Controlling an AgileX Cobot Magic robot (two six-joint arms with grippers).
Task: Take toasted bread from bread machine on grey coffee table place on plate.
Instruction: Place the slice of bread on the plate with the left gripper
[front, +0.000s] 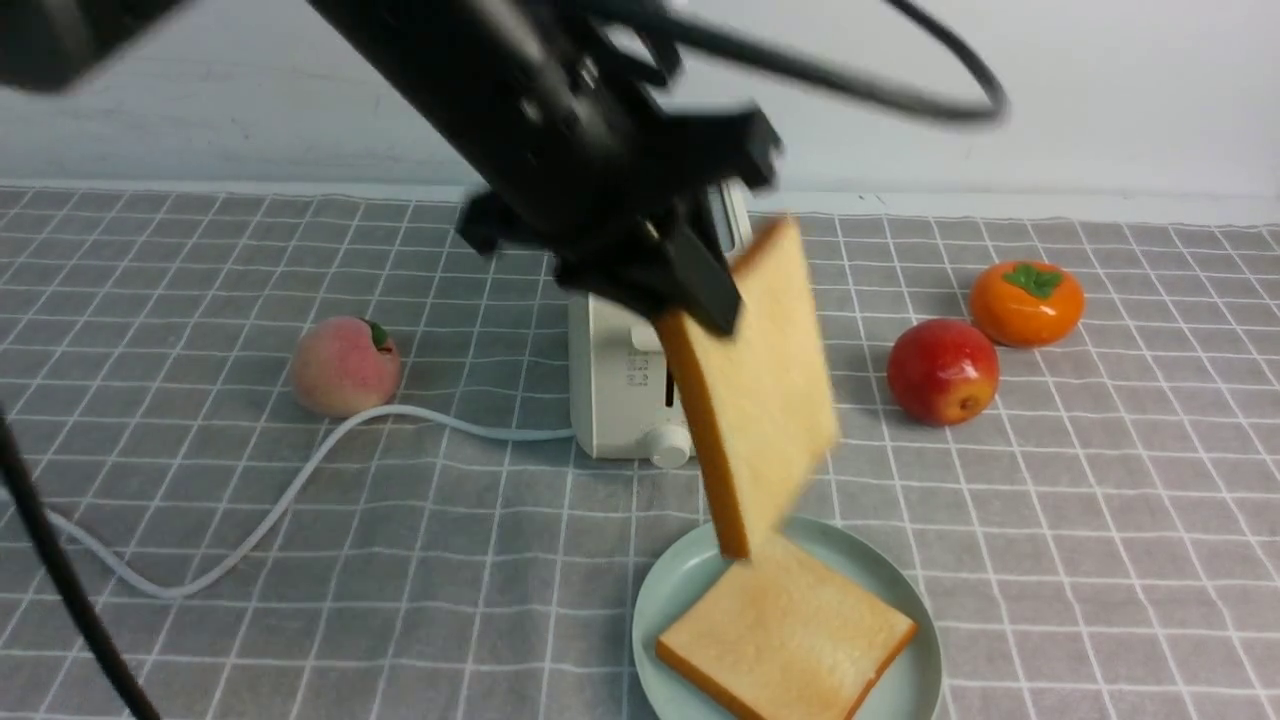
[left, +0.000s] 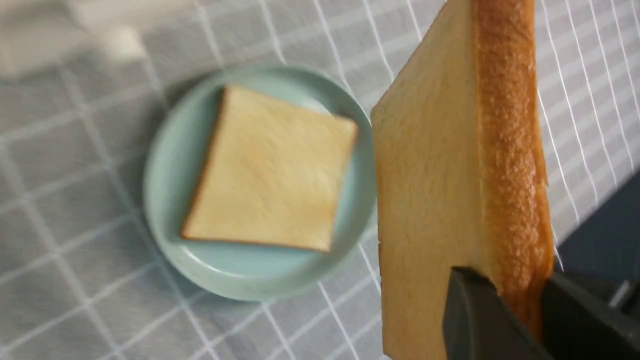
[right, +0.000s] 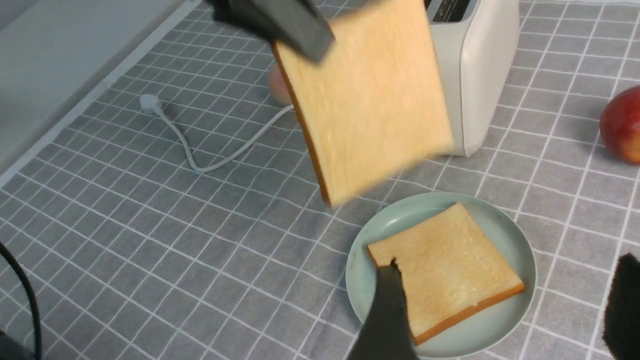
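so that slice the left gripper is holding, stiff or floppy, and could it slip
Probably stiff: the held slice looks flat with no sag though the left gripper pinches only one edge. Likely light: that narrow pinch carries it. It hangs tilted clear of the plate, so it might pivot in the grip.

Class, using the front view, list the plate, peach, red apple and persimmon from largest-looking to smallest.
1. plate: clearly largest, though cut off by the frame.
2. peach and red apple: look alike, unranked.
3. persimmon: slightly flatter, but farther back, so unsure.
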